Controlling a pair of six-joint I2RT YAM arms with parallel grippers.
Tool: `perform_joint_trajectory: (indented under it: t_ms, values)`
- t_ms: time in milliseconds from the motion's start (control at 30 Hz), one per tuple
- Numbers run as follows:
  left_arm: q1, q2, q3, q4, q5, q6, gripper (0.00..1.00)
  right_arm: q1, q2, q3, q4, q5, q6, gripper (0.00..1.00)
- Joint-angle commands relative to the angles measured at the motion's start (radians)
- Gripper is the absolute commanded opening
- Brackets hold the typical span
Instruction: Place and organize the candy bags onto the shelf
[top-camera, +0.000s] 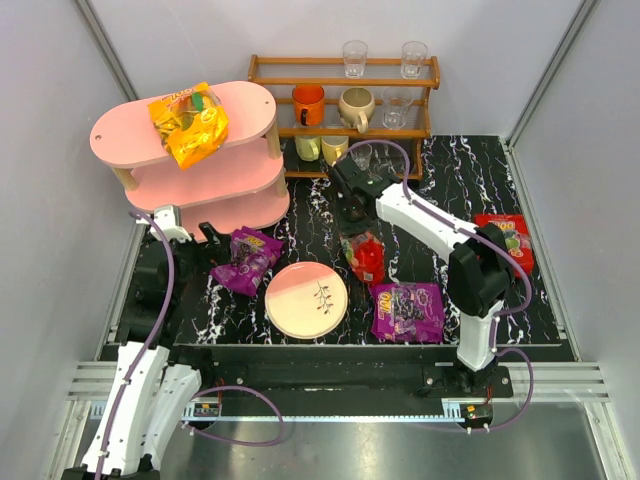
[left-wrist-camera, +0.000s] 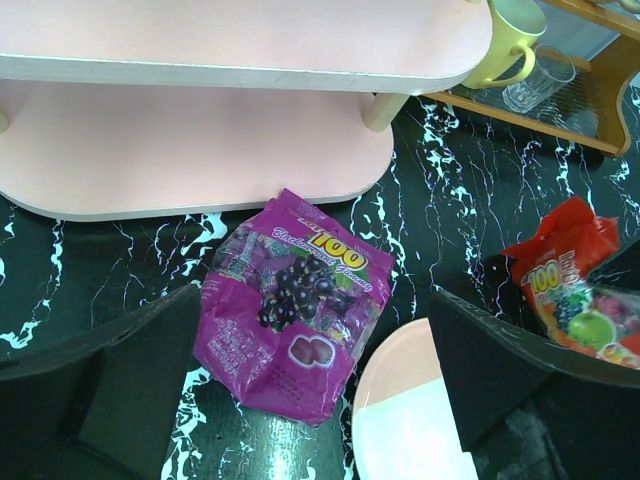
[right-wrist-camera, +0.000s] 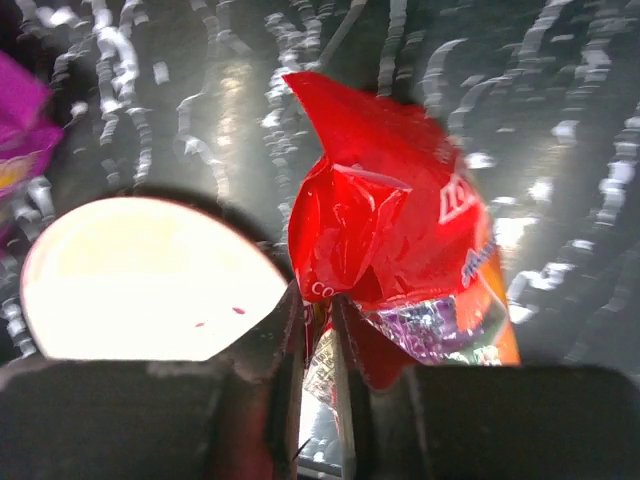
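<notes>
The red candy bag (right-wrist-camera: 390, 230), marked "100", sits mid-frame. My right gripper (right-wrist-camera: 320, 340), jaws nearly together, seems to pinch its blurred lower edge, with the plate (right-wrist-camera: 150, 280) at left. My left gripper (left-wrist-camera: 315, 370) gapes empty over the purple bag (left-wrist-camera: 295, 305), also "100", below the shelf (left-wrist-camera: 200, 150).

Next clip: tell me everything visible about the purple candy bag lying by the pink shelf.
The purple candy bag is a glossy, crinkled plastic pouch printed with dark grapes and a yellow-red "100". It lies flat, print up, on the black marbled table, its top corner at the pink shelf's bottom board, the plate beside its lower edge. The open left claw hovers over it; nothing grips it.
</notes>
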Motion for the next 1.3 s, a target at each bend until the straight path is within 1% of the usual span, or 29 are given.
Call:
perform_joint_trajectory:
  t_ms: [0,33,67,100,133,167,200,233,267,300,333,367,400,433,467,533,567,600,633,667,700,733,767,833,900,967,1067,1133,1267]
  values:
    - [0.001,-0.008,-0.014,0.031,0.022,-0.01,0.99,0.024,-0.039,-0.078,0.183,-0.312,0.065,0.23]
    - [0.001,-0.008,-0.016,0.031,0.023,-0.01,0.99,0.022,-0.049,-0.131,0.229,-0.39,0.091,0.28]
    - [0.001,-0.006,-0.017,0.033,0.023,-0.011,0.99,0.024,-0.071,-0.16,0.34,-0.562,0.106,0.32]
    - [0.001,-0.006,-0.017,0.033,0.023,-0.013,0.99,0.024,-0.08,-0.193,0.408,-0.661,0.129,0.38]
    - [0.001,-0.008,-0.019,0.033,0.023,-0.014,0.99,0.024,-0.089,-0.255,0.48,-0.767,0.187,0.48]
    - [0.001,-0.003,-0.019,0.034,0.023,-0.014,0.99,0.024,-0.103,-0.289,0.662,-0.978,0.226,0.51]
    - [0.001,-0.002,-0.019,0.036,0.023,-0.016,0.99,0.022,-0.111,-0.323,0.761,-1.063,0.273,0.52]
    - [0.001,0.0,-0.018,0.034,0.023,-0.014,0.99,0.022,-0.124,-0.384,0.851,-1.111,0.354,0.54]
    - [0.001,0.001,-0.014,0.034,0.023,-0.014,0.99,0.018,-0.167,-0.404,0.948,-1.112,0.363,0.56]
    - [0.001,0.001,-0.011,0.033,0.023,-0.014,0.99,0.015,-0.193,-0.42,0.953,-1.084,0.354,0.57]
    - [0.001,0.001,-0.011,0.034,0.023,-0.016,0.99,0.002,-0.219,-0.441,0.944,-1.043,0.308,0.58]
    - [0.001,0.003,-0.01,0.034,0.046,-0.017,0.99,-0.002,-0.276,-0.451,0.912,-0.944,0.283,0.61]
    - [0.001,0.003,-0.008,0.036,0.048,-0.017,0.99,-0.008,-0.299,-0.461,0.907,-0.897,0.26,0.61]
    - [0.001,0.003,-0.008,0.034,0.046,-0.019,0.99,-0.019,-0.321,-0.477,0.866,-0.848,0.213,0.62]
    - [0.001,0.009,-0.005,0.037,0.048,-0.019,0.99,-0.024,-0.354,-0.48,0.802,-0.732,0.188,0.62]
    - [0.001,0.014,-0.004,0.038,0.053,-0.02,0.99,-0.03,-0.375,-0.483,0.725,-0.604,0.124,0.63]
    - [0.001,0.018,-0.002,0.038,0.054,-0.02,0.99,-0.036,-0.385,-0.484,0.658,-0.485,0.104,0.63]
    - [0.001,0.018,-0.001,0.036,0.054,-0.019,0.99,-0.042,-0.387,-0.487,0.627,-0.431,0.087,0.65]
    - [0.001,0.02,-0.001,0.036,0.056,-0.019,0.99,-0.054,-0.388,-0.497,0.599,-0.38,0.076,0.67]
    - [0.001,0.018,-0.001,0.037,0.056,-0.019,0.99,-0.094,-0.388,-0.503,0.55,-0.31,0.077,0.71]
    - [0.001,0.02,0.001,0.038,0.056,-0.019,0.99,-0.12,-0.387,-0.512,0.533,-0.294,0.086,0.78]
    - [0.001,0.02,0.002,0.036,0.059,-0.017,0.99,-0.151,-0.388,-0.544,0.522,-0.294,0.099,0.81]
    - [0.001,0.02,0.007,0.031,0.062,-0.017,0.99,-0.227,-0.401,-0.566,0.524,-0.332,0.1,0.83]
    - [0.001,0.021,0.013,0.03,0.072,-0.016,0.99,-0.289,-0.424,-0.633,0.547,-0.374,0.097,0.88]
    - [0.001,0.026,0.021,0.027,0.094,-0.033,0.99,-0.353,-0.433,-0.676,0.611,-0.456,0.088,0.89]
    - [0.001,0.038,0.054,-0.037,0.109,-0.074,0.99,-0.374,-0.428,-0.716,0.66,-0.547,0.074,0.89]
    - [0.001,0.035,0.082,-0.116,0.12,-0.147,0.99,-0.378,-0.407,-0.751,0.717,-0.611,0.089,0.89]
    - [0.001,-0.006,0.068,-0.12,0.154,-0.186,0.99,-0.378,-0.392,-0.78,0.746,-0.634,0.119,0.89]
    - [0.0,-0.086,0.004,-0.093,0.261,-0.325,0.99,-0.378,-0.369,-0.836,0.862,-0.734,0.166,0.86]
